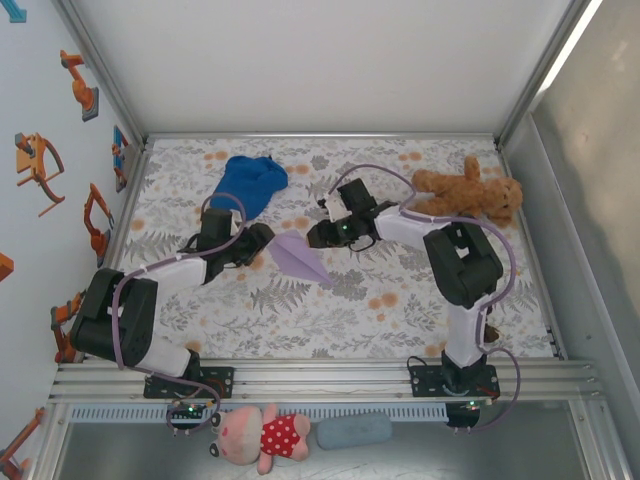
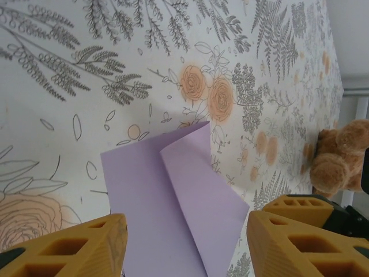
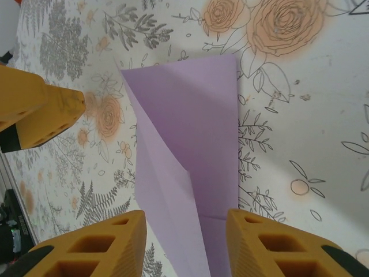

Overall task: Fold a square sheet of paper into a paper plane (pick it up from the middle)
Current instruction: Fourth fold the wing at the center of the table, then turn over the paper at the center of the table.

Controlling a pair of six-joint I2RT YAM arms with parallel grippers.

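View from above: paper plane (image 1: 298,258) lies flat on the flowery table (image 1: 400,300), between the left gripper (image 1: 262,240) and the right gripper (image 1: 318,235).
View from left wrist: left gripper (image 2: 184,248) is spread wide, paper plane (image 2: 173,202) on the table between its fingers.
View from right wrist: right gripper (image 3: 185,245) is spread apart, paper plane (image 3: 190,144) lying flat between its fingers.

Surface: flat table top (image 1: 390,300) under a white floral-print cover, grey ferns and orange roses. On it: lavender paper plane (image 1: 297,257), slim folded dart, about centre, tip pointing near-right. Crumpled blue fabric cap (image 1: 250,182) far-left of it, well apart. Brown plush teddy bear (image 1: 470,192) lying far-right, near the edge.
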